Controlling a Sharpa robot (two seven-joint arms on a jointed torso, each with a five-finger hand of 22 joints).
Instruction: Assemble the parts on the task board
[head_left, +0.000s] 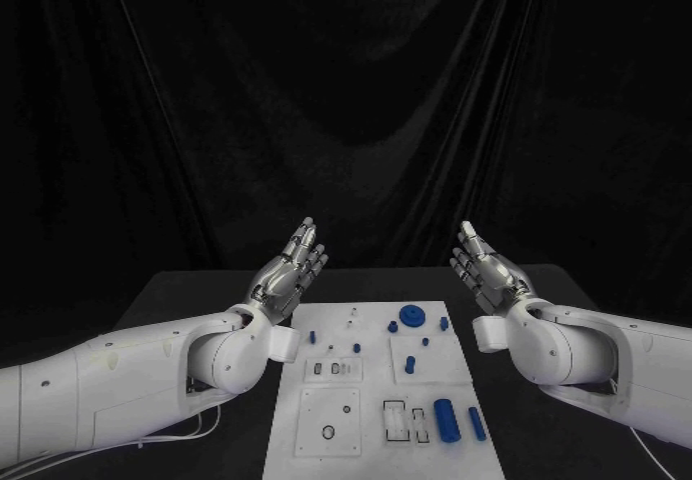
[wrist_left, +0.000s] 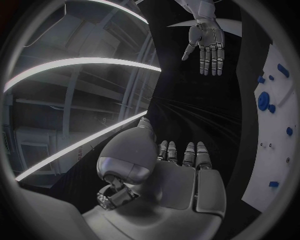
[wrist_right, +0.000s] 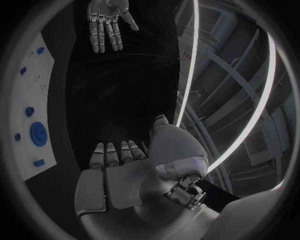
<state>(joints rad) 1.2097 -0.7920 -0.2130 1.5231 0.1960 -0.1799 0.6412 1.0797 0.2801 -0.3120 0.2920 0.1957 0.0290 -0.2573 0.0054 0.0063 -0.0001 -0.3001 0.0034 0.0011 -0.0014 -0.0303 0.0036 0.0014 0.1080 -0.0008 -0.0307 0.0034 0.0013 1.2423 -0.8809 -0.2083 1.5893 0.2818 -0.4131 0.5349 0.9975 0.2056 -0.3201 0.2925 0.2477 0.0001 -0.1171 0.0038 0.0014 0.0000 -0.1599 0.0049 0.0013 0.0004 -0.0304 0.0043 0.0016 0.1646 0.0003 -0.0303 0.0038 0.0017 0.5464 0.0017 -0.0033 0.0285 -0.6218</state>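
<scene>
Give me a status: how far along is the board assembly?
Looks like the start. Done: nothing that I can confirm; blue parts, including the round gear-like part and the blue cylinder, lie on the task board, and whether any is seated is too small to tell. In hand: nothing; the left hand and the right hand are raised on either side of the board's far end, fingers extended. Left: apparently all picking and fitting.

no text can be read anywhere (not even on the task board (head_left: 378, 400)).
</scene>
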